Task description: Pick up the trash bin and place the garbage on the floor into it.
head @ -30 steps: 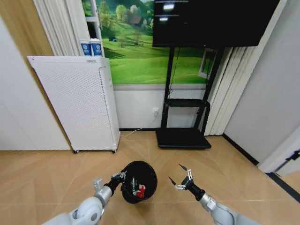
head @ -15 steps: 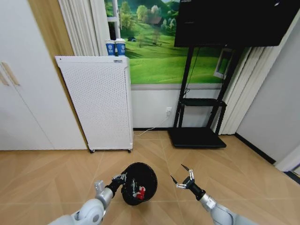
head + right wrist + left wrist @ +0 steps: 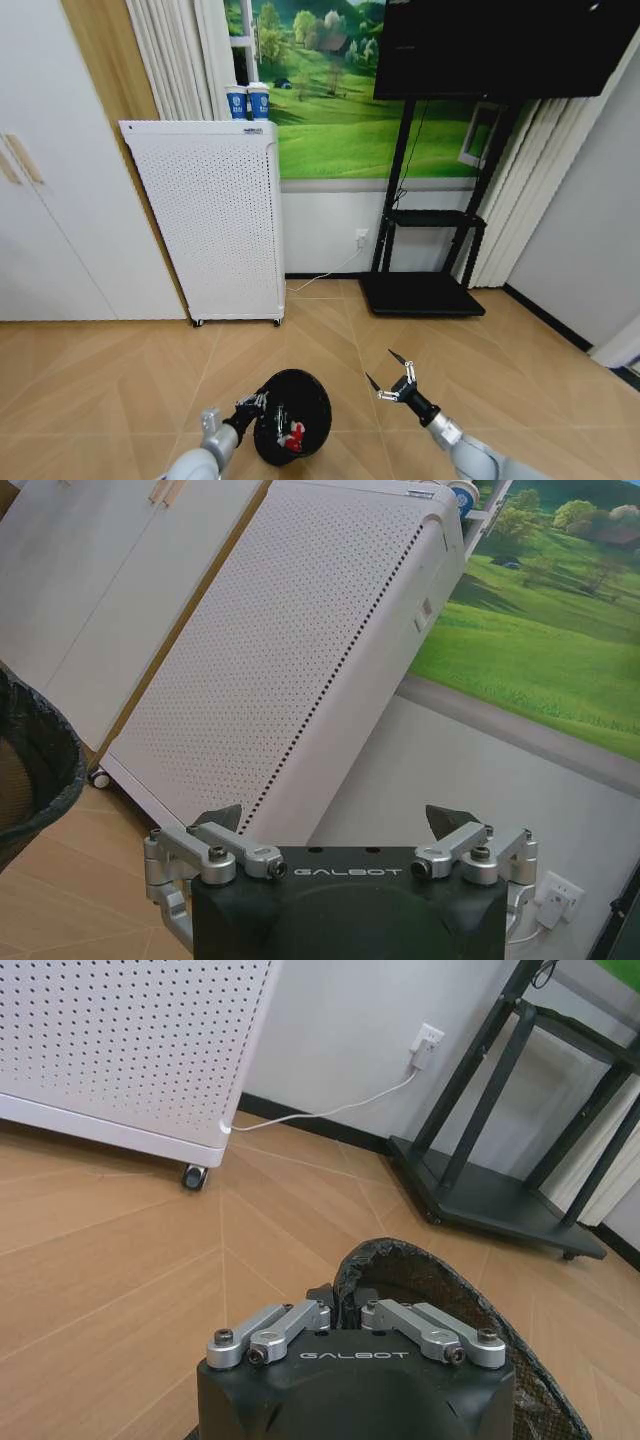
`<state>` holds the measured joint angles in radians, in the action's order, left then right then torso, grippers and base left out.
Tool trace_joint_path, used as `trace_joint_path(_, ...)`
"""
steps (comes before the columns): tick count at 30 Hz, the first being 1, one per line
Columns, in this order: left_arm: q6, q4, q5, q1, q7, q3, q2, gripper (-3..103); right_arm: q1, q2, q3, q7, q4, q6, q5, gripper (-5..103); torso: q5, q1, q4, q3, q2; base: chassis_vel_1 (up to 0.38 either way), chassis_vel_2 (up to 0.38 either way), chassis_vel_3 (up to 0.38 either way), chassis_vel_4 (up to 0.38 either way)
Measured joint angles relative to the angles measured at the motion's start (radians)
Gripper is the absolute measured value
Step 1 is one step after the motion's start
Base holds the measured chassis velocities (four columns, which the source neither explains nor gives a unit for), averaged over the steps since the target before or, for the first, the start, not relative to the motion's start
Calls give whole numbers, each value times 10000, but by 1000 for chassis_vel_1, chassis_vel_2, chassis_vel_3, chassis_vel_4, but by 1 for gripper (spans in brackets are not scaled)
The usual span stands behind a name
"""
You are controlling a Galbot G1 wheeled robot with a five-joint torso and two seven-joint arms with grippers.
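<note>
The trash bin (image 3: 293,415), small, round and black with mesh sides, hangs tilted just above the wooden floor in the head view. My left gripper (image 3: 258,404) is shut on its rim, and the left wrist view shows the fingers pinching the rim (image 3: 400,1260). Inside the bin lie red and white bits of garbage (image 3: 294,432). My right gripper (image 3: 391,376) hovers open to the right of the bin with nothing between its fingers. The right wrist view catches the bin's mesh side (image 3: 35,765) at its edge.
A tall white perforated appliance on wheels (image 3: 210,225) stands against the wall, with two blue-and-white paper cups (image 3: 248,101) on top. A black TV stand (image 3: 425,290) with a low base is at the right. Open wooden floor (image 3: 110,370) lies around the arms.
The camera turned over the last second, shifting the whole room rightward in view. The bin, still held, has dropped slightly lower and nearer to me. The right gripper stays open beside it.
</note>
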<state>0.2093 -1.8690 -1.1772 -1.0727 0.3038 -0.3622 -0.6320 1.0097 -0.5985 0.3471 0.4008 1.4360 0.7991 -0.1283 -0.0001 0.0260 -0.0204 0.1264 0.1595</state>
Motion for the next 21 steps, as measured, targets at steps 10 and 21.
trace_joint_path(10, 240, 950, 352, -88, -831, 174, -35, 7, 589, -79, -367, 155, 114, 5, 99, 100, -1, 0, -2, 0, 0, 0, 0, 0, 0)
trace_joint_path(21, 288, 1277, 522, -177, -881, 192, -145, 12, 704, -149, -431, 338, 118, 6, 103, 100, 1, 0, -1, 0, 0, 0, 0, 0, 0)
